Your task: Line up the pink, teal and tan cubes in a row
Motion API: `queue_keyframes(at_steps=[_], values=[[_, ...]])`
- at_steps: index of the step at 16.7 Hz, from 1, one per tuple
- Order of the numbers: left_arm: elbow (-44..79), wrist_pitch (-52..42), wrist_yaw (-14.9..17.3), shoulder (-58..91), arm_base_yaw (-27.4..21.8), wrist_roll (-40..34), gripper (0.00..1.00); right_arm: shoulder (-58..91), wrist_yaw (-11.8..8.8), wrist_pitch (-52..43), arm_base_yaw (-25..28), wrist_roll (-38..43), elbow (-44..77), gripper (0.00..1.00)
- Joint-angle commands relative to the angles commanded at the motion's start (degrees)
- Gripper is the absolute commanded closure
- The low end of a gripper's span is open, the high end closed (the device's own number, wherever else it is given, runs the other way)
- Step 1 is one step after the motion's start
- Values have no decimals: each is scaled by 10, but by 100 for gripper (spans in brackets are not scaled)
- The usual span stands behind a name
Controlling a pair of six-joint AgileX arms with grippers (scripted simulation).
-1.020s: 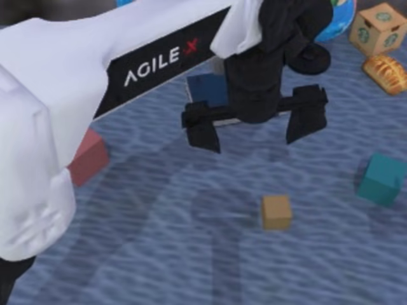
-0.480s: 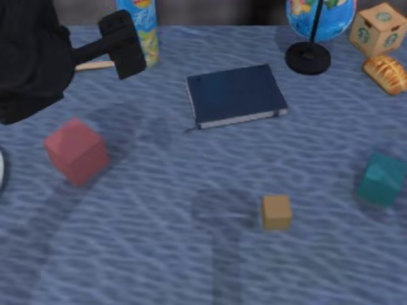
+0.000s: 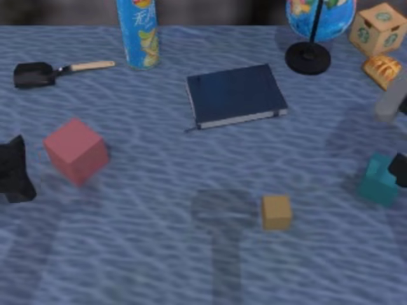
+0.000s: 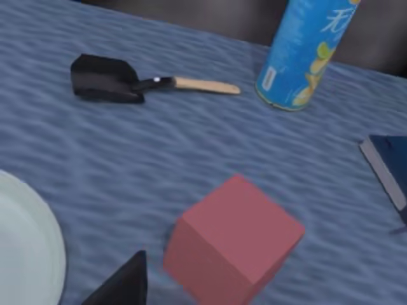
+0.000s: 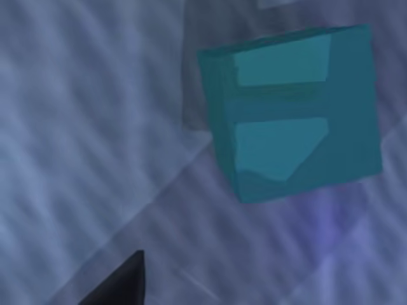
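At the top view's left edge my left gripper [image 3: 14, 170] sat just beside the pink cube [image 3: 75, 150]; my right gripper [image 3: 399, 170] hung by the teal cube [image 3: 379, 180] at the right edge, the tan cube [image 3: 276, 211] between, nearer the right. In both wrist views each cube lay close ahead; I couldn't tell either grip's opening.

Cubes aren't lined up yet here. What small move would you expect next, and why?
Probably the right hand drops onto the teal cube: it sits at that cube's edge on the table's right, and the cube fills its wrist view. The pink cube and tan cube lie far apart.
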Motion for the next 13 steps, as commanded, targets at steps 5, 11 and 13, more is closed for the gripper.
queue_keyframes(at_steps=[5, 11, 13], values=[[-178, 131, 9, -194, 64, 112, 0, 148, 1, -83, 13, -75, 121, 0], [-241, 184, 13, -265, 86, 157, 0, 195, 1, -110, 18, -102, 170, 0], [-241, 184, 13, -265, 86, 157, 0, 195, 1, -110, 18, -102, 170, 0]])
